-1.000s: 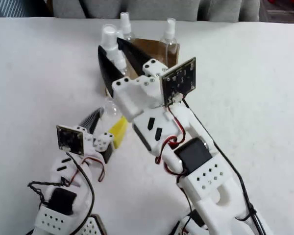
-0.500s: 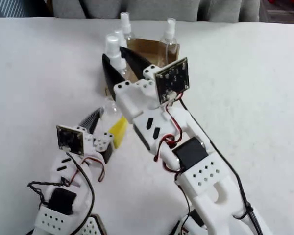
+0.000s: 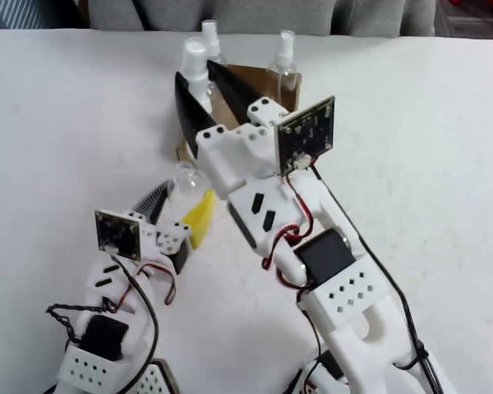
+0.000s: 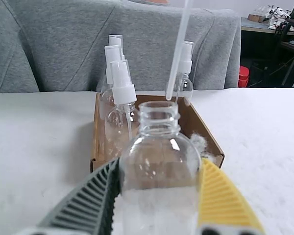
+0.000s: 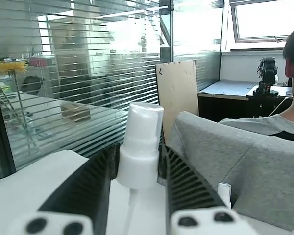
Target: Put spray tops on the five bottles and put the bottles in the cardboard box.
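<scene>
Left claw is clamped on an uncapped bottle, which is held upright on the white surface just in front of the cardboard box. Right claw is squeezed shut around a spray top, held up over the box's front-left corner. Its dip tube is seen hanging down in front of the box, with the tip just above the bottle's open neck. It's not inside yet, as far as can be told. Capped bottles are stood inside the box, a cluster along its left wall and one at its back right.
</scene>
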Controlling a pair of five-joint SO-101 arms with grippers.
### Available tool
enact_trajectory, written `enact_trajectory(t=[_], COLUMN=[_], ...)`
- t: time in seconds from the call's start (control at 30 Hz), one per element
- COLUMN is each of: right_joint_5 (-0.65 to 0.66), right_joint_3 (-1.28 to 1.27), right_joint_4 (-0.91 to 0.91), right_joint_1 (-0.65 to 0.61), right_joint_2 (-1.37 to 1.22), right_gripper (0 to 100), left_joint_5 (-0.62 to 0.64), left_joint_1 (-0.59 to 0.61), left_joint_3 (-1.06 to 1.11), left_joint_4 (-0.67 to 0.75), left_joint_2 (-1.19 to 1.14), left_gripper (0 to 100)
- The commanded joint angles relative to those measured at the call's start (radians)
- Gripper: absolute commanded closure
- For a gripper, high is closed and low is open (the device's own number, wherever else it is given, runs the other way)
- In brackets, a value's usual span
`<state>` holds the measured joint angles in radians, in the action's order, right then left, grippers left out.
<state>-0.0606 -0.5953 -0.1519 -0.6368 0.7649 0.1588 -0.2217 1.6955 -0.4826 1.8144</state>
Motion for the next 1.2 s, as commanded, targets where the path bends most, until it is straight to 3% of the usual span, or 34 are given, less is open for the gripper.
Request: enact_trajectory(t=[0.0, 0.43, 0.77, 1.17], right_joint_5=[-0.061, -0.098, -0.106, -0.103], right_joint_3=[0.055, 0.049, 0.046, -0.241], right_joint_4=[0.015, 0.008, -0.104, -0.024], right_joint_1=[0.01, 0.012, 0.005, -0.074], right_joint_2=[0.013, 0.013, 0.005, 0.013], right_gripper=[98.2, 98.2, 98.2, 98.2], left_joint_5=[-0.012, -0.012, -0.012, -0.012], left_joint_1=[-0.004, -0.004, -0.004, -0.002], left_joint_3=[-0.002, -0.002, -0.002, -0.002], left_joint_4=[0.029, 0.029, 0.029, 0.029], left_joint_2=[0.012, 0.012, 0.012, 0.012], left_gripper=[91, 91, 91, 91])
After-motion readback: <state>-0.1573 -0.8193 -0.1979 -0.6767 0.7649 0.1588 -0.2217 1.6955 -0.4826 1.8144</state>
